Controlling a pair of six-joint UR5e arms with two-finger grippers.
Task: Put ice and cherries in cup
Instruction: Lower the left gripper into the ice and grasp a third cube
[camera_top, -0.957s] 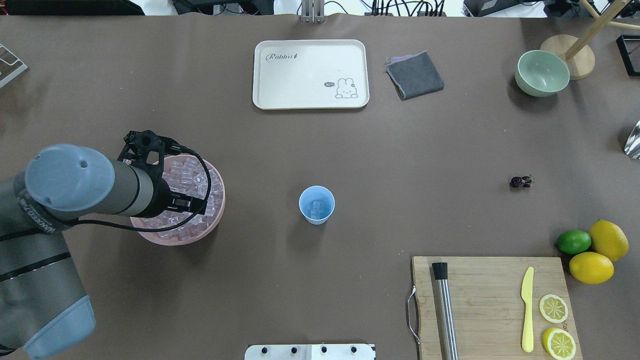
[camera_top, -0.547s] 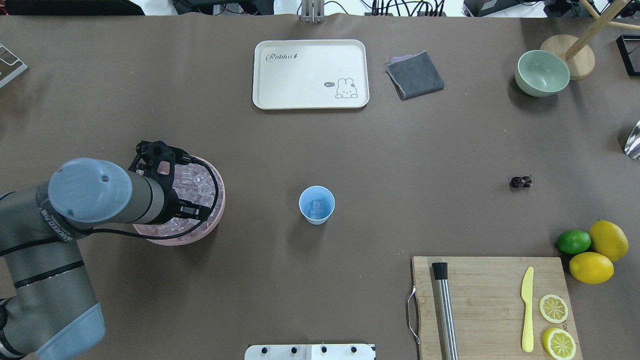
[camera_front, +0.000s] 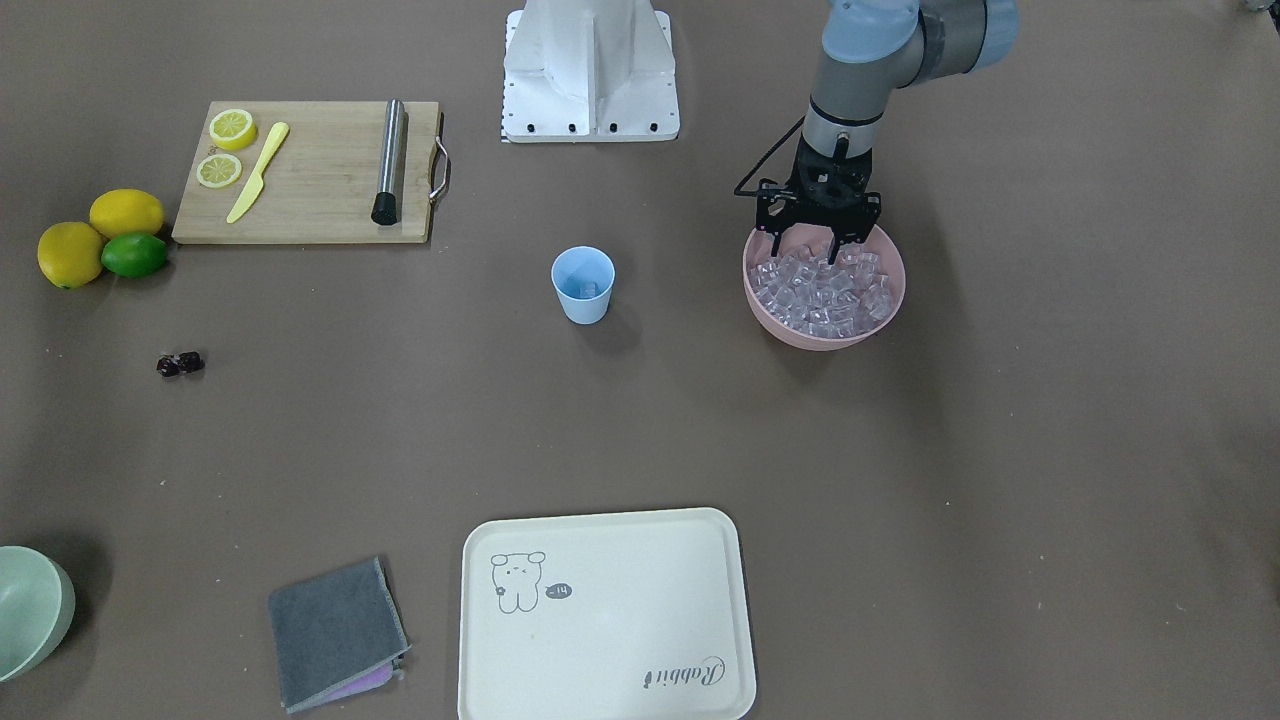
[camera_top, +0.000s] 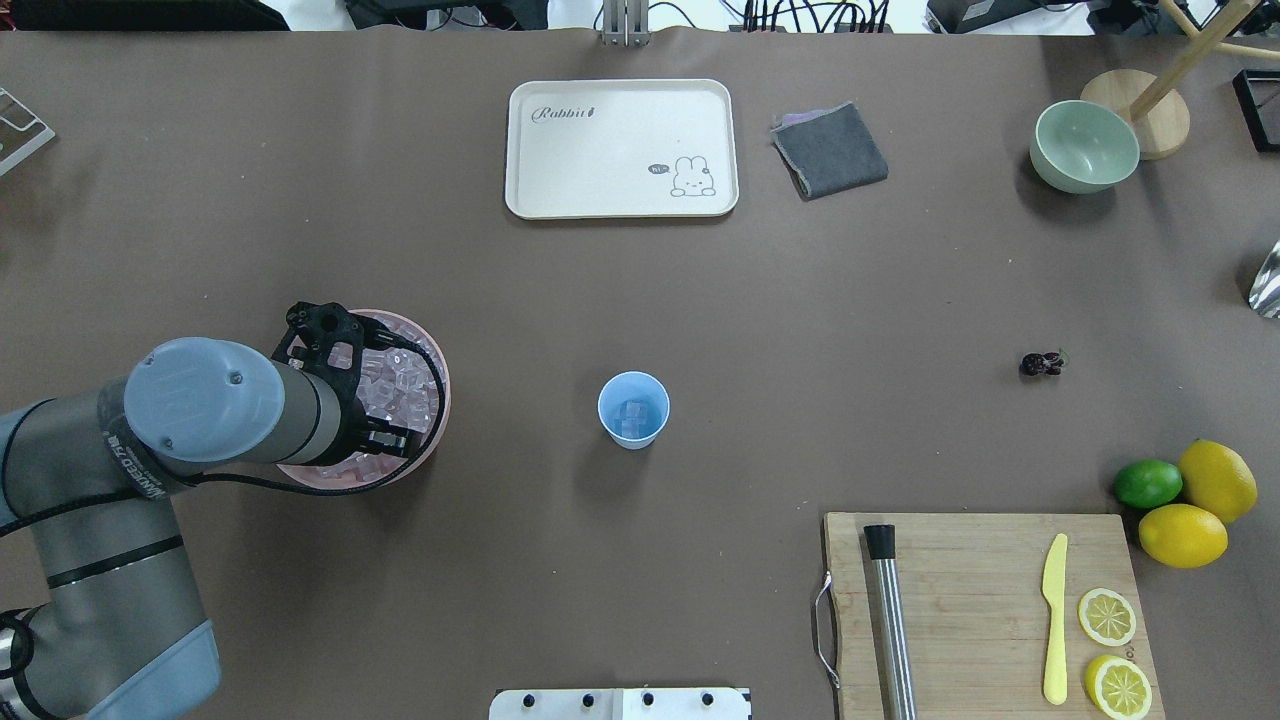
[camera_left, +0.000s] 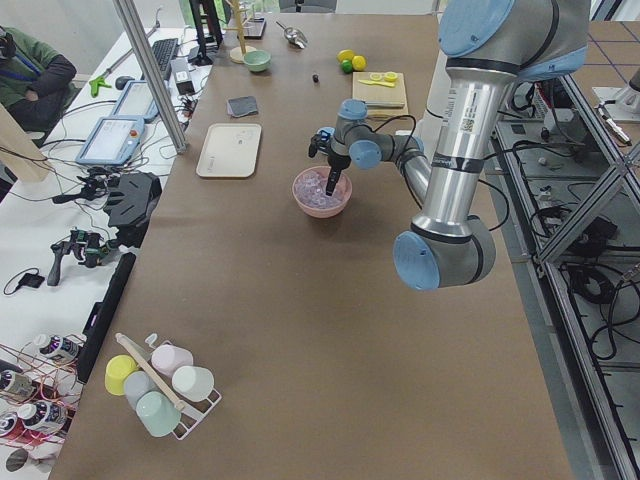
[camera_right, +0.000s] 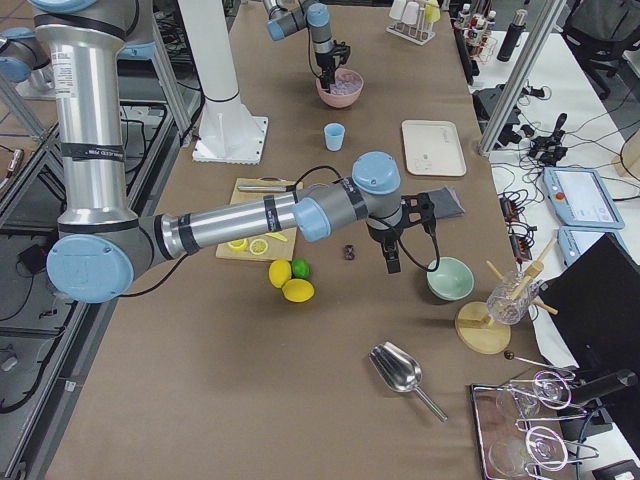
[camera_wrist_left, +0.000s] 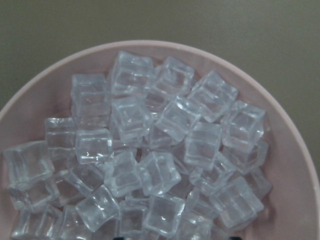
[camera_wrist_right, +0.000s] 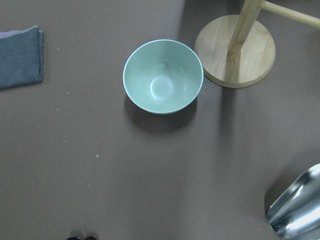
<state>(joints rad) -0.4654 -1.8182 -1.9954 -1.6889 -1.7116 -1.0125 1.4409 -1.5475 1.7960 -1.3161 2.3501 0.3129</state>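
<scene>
Toward the left end of the surface, front-facing view: the left gripper (camera_front: 812, 245) points straight down over the robot-side rim of the pink bowl (camera_front: 800, 335), fingers spread wide w/ the tips down among the ice (camera_front: 825, 295) piled in it. Can't tell if a cube sits between them. The cup (camera_front: 583, 290) stands upright near the middle of the surface, well apart from the bowl, w/ at least one cube inside. The cherries (camera_front: 180, 364) lie on the bare surface toward the right end.

Overhead: the left arm covers much of the bowl. A cream tray (camera_top: 620, 150) and a grey cloth (camera_top: 830, 150) lie near the operators' edge, and a green bowl (camera_top: 1085, 147) near the far right corner. A cutting board (camera_top: 980, 600) sits at the robot-side edge toward the right end, with two lemons and a lime (camera_top: 1148, 483) just beside it.

Exterior left: the near arm's wrist is vertical above the pink bowl.

Exterior right: the right gripper (camera_right: 393, 262) hangs above the surface between the cherries and the green bowl; can't tell how its fingers stand. A metal scoop (camera_right: 400, 372) lies near the right end.

Left wrist: cubes fill the bowl, heaped in layers.

Right wrist: green bowl beside a round wooden base (camera_wrist_right: 235, 50). The cherries just show at the bottom edge, and no fingers are in view.
</scene>
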